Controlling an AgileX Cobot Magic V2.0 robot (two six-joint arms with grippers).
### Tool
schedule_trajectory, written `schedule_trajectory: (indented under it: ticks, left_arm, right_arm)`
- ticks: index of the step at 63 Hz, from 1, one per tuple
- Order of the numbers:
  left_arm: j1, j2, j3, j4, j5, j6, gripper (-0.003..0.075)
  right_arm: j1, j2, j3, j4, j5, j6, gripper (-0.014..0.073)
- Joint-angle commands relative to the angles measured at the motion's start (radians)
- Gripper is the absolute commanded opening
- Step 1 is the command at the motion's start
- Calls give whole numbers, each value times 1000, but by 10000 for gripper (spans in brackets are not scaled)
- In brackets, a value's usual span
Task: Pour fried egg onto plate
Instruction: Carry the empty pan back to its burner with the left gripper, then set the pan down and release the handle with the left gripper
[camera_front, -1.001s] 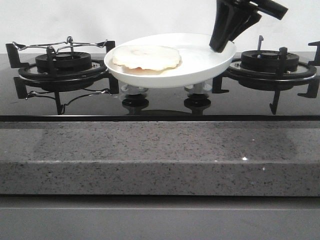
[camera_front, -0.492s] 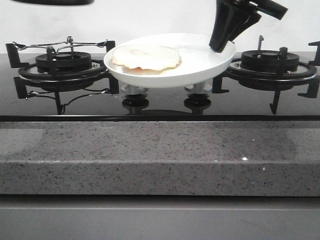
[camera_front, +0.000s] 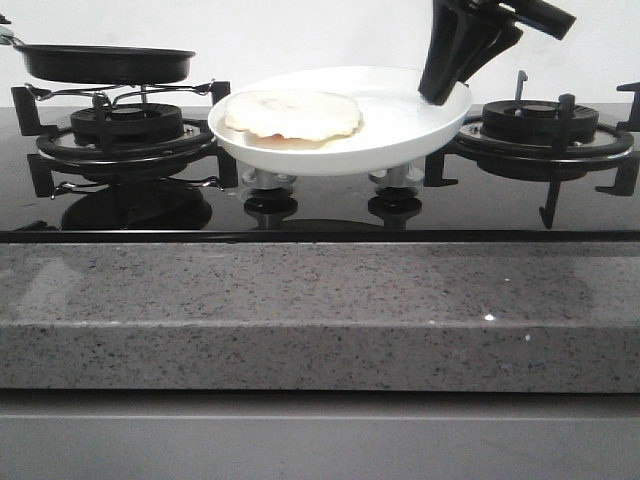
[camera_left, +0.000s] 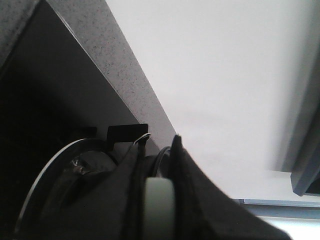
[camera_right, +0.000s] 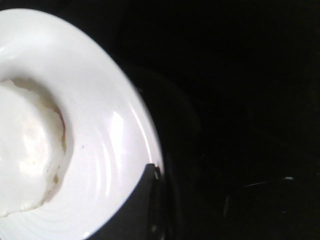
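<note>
You are looking, in the front view, at one plate held above the stove's middle knobs, with one fried egg lying on its left half. The right gripper is clamping the plate's right rim, fingers closed on it. The right wrist view is confirming this: a dark fingertip is pressing on the plate's edge, and the egg is sitting well apart from that finger. Everything beyond the rim there is too dark to read.

The front view is showing one black frying pan at the far left, hovering just above the left burner grate; the left gripper itself is out of that frame. The left wrist view is showing the pan's curved black rim, the speckled counter edge, the white wall and dark gripper body close to the lens, with a pale cylindrical part between the fingers, so the jaws are gripping something; you cannot tell for certain that it is the pan's handle.

Count: two burners, left and right, two knobs, one pan, one plate, one egg.

The plate's left rim is overhanging the left grate's right edge, near the pan. The speckled counter in front is lying bare.
</note>
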Motion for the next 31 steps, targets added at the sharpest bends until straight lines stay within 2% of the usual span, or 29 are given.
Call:
schedule_trajectory:
  ticks: [1, 23, 27, 31]
  left_arm:
    - [-10, -57, -28, -83, 18, -2, -20]
    - [-34, -57, -28, -6, -20, -2, -18]
    - [-35, -57, -28, -4, -18, 1, 8]
    - [-35, -57, -28, -2, -16, 2, 83]
  right_arm:
    - [-4, -52, -24, 40, -30, -4, -108]
    - [-4, -52, -24, 40, -30, -4, -108]
    - [-4, -52, -24, 40, -30, -4, -108]
    - [-4, -52, -24, 40, -30, -4, -108]
